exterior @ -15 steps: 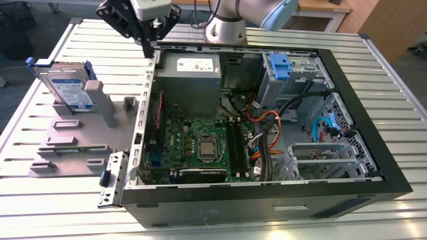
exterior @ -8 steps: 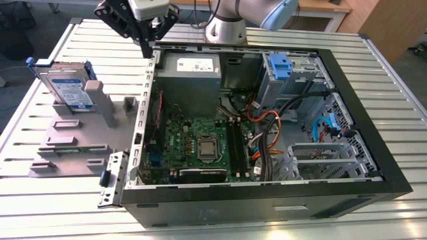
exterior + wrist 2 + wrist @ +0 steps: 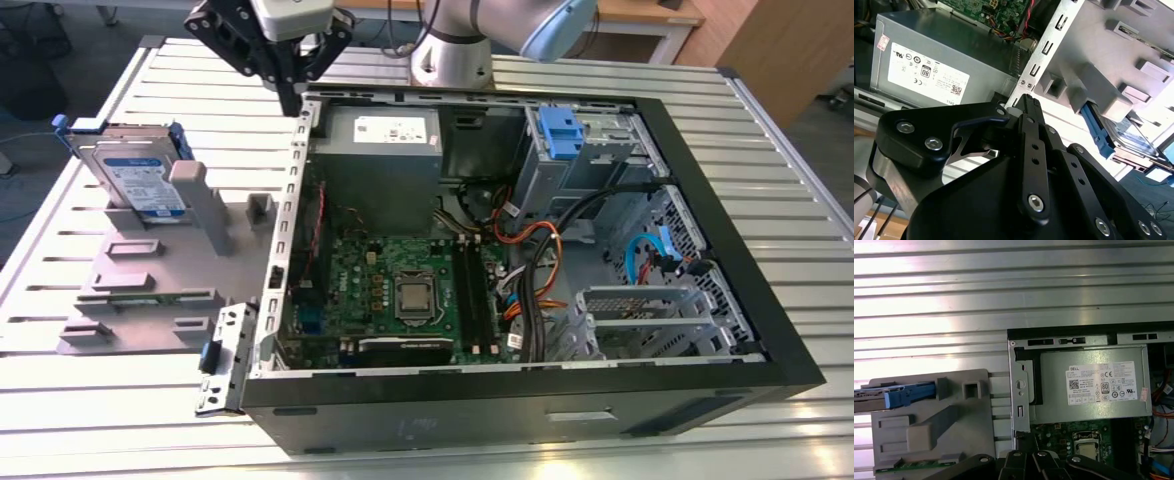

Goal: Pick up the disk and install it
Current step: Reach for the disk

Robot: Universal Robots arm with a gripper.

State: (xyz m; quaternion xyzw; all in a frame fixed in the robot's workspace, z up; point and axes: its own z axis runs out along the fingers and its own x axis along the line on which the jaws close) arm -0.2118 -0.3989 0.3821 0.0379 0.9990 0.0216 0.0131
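- Open computer case (image 3: 534,410): its corner wall sits just under the gripper (image 3: 291,106).
- Grey fixture (image 3: 147,290): below the gripper, beside the case.
- Disk (image 3: 136,180): upright in that fixture, apart from the gripper.
- Gripper: jaws together, holding nothing.

This looks like a robotics lab or test workshop. A robot arm (image 3: 461,50) is bolted at the far edge of a ribbed aluminium tabletop (image 3: 80,420), where an opened computer tower (image 3: 507,410) lies on its side with its motherboard (image 3: 400,290) exposed beside a grey moulded parts fixture (image 3: 147,280). Wooden office furniture (image 3: 774,50) and a bare floor (image 3: 80,30) surround the tabletop.
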